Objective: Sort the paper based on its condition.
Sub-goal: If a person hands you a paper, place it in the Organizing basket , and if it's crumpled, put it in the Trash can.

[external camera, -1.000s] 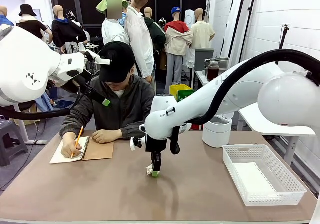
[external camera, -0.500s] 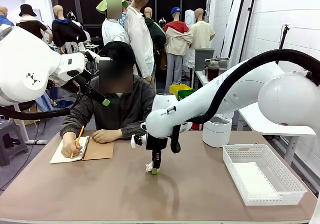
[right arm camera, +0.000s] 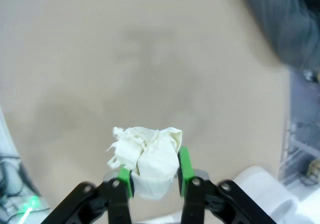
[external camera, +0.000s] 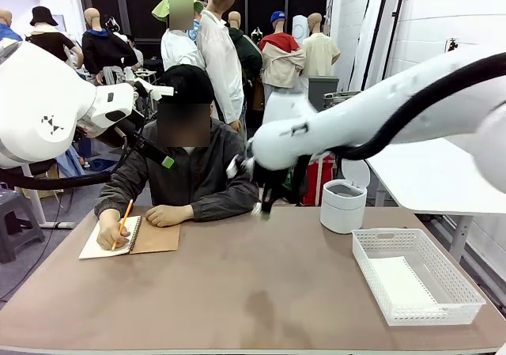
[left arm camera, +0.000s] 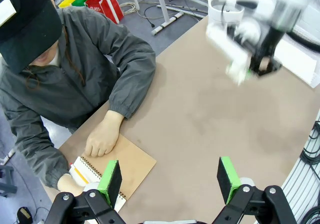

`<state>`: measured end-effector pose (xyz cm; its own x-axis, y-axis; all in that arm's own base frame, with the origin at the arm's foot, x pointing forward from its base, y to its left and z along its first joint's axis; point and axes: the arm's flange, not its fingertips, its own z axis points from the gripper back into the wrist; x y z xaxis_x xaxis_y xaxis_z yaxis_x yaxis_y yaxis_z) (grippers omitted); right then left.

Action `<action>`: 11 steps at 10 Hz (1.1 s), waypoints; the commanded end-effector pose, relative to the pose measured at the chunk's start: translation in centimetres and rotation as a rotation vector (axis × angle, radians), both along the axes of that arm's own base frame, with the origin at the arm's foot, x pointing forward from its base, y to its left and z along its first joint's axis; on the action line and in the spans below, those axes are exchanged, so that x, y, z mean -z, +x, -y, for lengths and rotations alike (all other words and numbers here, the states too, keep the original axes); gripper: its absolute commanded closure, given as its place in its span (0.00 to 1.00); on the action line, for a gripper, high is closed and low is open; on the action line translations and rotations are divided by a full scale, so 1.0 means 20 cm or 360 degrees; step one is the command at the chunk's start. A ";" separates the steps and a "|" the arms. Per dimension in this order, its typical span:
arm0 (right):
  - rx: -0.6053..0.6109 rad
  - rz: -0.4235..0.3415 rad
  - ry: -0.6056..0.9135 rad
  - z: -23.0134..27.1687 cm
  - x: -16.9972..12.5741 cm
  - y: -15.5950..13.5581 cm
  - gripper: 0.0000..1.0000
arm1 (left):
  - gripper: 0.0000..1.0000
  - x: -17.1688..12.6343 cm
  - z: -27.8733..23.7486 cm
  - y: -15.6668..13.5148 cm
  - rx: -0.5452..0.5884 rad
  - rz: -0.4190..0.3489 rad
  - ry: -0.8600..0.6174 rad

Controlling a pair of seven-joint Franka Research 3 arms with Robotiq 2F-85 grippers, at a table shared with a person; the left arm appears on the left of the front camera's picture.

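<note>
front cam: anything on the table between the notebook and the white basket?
Nothing: bare brown tabletop runs from the notebook to the white basket. The right gripper, holding crumpled paper, hangs above its far edge.

Our front camera faces the seated person across the brown rectangular tabletop [external camera: 237, 292]; both wrist cameras look down on it.

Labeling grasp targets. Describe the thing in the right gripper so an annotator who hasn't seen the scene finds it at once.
Start at the right arm, raised above the far side of the table. In its wrist view the right gripper is shut on a crumpled paper wad, pinched between the green pads. Unlike the flat sheet in the basket, it is balled up, with torn, shredded edges.
</note>
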<state>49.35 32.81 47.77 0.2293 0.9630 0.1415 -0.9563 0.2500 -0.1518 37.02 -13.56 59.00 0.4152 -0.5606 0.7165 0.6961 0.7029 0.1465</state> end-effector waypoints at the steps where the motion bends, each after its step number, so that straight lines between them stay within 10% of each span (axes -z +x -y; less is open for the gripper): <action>1: 0.0231 0.0104 -0.0237 0.17 -0.13 0.01 0.58 | 0.00 0.00 0.00 0.00 -0.0019 -0.0010 -0.0011; 7: 0.0648 0.0337 -0.0495 0.54 -0.32 0.26 0.58 | 0.00 0.00 0.00 0.00 -0.0019 -0.0010 -0.0011; 11: 0.0576 0.0321 -0.0451 0.56 -0.31 0.24 0.58 | 0.00 0.00 0.00 0.00 -0.0019 -0.0010 -0.0011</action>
<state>54.25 21.62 53.94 0.5619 0.8264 -0.0370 -0.7488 0.4891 -0.4474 37.03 -13.57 58.99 0.4154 -0.5608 0.7162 0.6961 0.7028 0.1466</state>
